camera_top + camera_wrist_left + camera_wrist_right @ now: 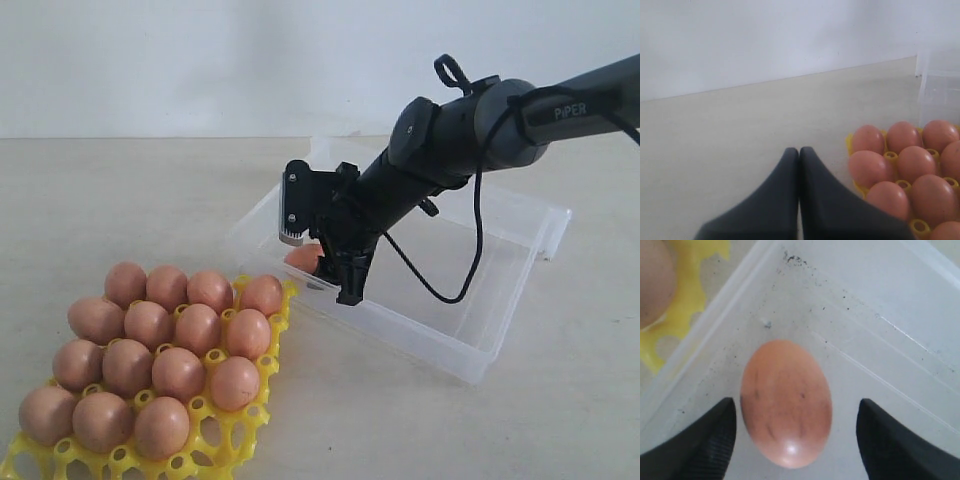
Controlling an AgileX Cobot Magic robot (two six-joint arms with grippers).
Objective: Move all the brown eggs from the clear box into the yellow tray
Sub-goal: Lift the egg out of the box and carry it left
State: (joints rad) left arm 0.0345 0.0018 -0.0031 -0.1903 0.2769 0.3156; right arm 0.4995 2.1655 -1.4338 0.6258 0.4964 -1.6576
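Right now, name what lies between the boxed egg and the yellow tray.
Only the wall and bare floor of the clear box; the right wrist view shows egg, wall, then yellow tray.

One brown egg (786, 402) lies in the clear box (880, 300) — jaws spread either side.

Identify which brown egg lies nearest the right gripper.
The lone egg in the clear box, framed by the open right gripper; the other eggs sit in the yellow tray.
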